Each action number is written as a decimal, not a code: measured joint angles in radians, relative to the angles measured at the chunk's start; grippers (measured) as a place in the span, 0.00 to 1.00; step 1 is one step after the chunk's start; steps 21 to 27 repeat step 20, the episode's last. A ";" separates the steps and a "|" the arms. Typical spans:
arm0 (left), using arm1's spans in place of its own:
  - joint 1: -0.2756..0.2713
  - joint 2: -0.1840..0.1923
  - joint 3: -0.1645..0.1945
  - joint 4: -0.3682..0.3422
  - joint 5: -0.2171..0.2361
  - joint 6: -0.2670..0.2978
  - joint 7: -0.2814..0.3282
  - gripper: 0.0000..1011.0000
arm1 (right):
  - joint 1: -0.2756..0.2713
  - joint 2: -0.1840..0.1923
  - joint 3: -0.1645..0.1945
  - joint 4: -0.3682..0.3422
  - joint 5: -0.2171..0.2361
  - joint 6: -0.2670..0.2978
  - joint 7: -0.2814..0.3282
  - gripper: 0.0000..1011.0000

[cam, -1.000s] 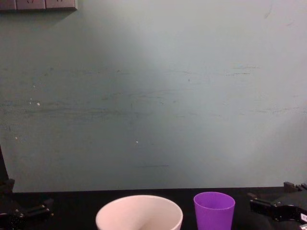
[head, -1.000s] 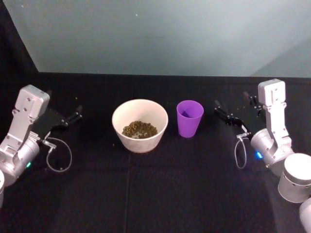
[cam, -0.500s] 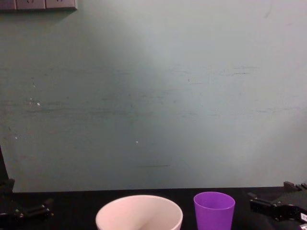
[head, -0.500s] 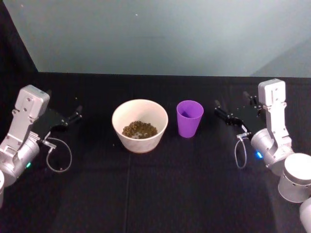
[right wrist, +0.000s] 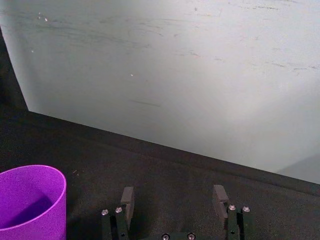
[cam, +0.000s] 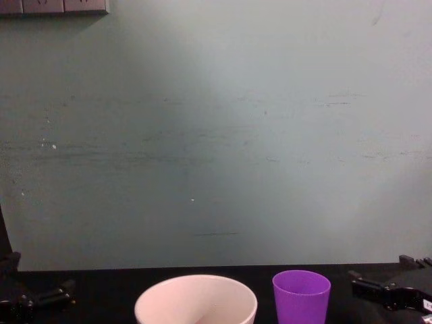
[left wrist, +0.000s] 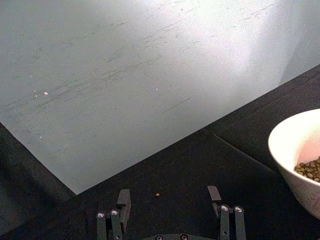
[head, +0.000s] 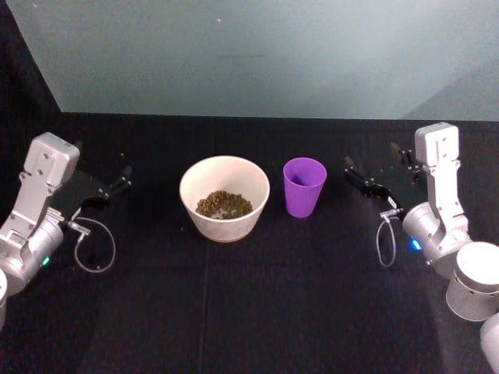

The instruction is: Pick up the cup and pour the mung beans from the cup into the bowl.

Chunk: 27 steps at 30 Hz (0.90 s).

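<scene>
The purple cup (head: 304,187) stands upright on the black table, just right of the cream-white bowl (head: 224,199). Mung beans (head: 224,205) lie in the bottom of the bowl. The cup's inside (right wrist: 27,202) shows bare purple. My right gripper (head: 373,170) hovers open to the right of the cup, a short gap away, with nothing between its fingers (right wrist: 127,196). My left gripper (head: 107,175) is open and empty to the left of the bowl (left wrist: 300,150). From the chest view, the bowl (cam: 196,297) and cup (cam: 301,293) sit side by side.
The black cloth table (head: 249,312) ends at a pale green wall (head: 249,54) behind the bowl and cup. A single stray bean (left wrist: 157,194) lies on the cloth ahead of the left gripper. Cable loops (head: 93,249) hang from both wrists.
</scene>
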 joint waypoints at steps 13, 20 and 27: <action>0.000 0.000 0.000 0.000 0.000 0.000 0.000 0.99 | 0.000 0.000 0.000 0.000 0.000 -0.001 0.000 0.99; 0.000 0.000 0.000 0.000 0.000 0.000 0.000 0.99 | 0.000 0.000 0.000 0.000 0.000 -0.001 0.000 0.99; 0.000 0.000 0.000 0.000 0.000 0.000 0.000 0.99 | 0.000 0.000 0.000 0.000 0.000 -0.001 0.000 0.99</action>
